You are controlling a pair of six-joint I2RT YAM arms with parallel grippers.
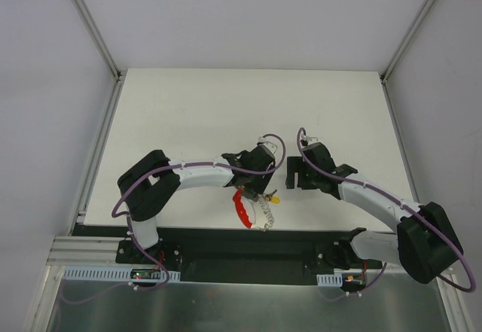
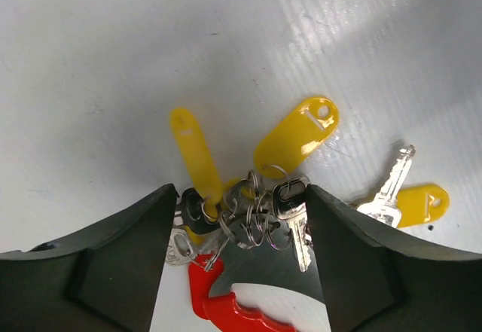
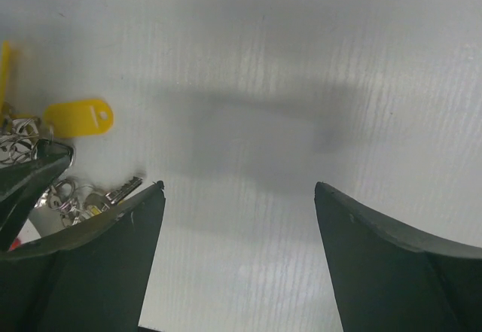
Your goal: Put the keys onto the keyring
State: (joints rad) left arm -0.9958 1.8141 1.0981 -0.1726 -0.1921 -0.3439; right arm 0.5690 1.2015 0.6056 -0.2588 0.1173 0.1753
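Note:
The keyring, a bunch of silver rings with a red curved band, lies between the fingers of my left gripper. The jaws are open and stand on either side of the bunch. Two yellow tags and a silver key hang on the rings. One loose key with a yellow head lies on the table just to the right. In the top view the red band lies below the left gripper. My right gripper is open and empty over bare table.
The white table has grey walls on three sides. The near table edge and the black arm base rail lie just below the keyring. A yellow tag and a key tip show at the left of the right wrist view.

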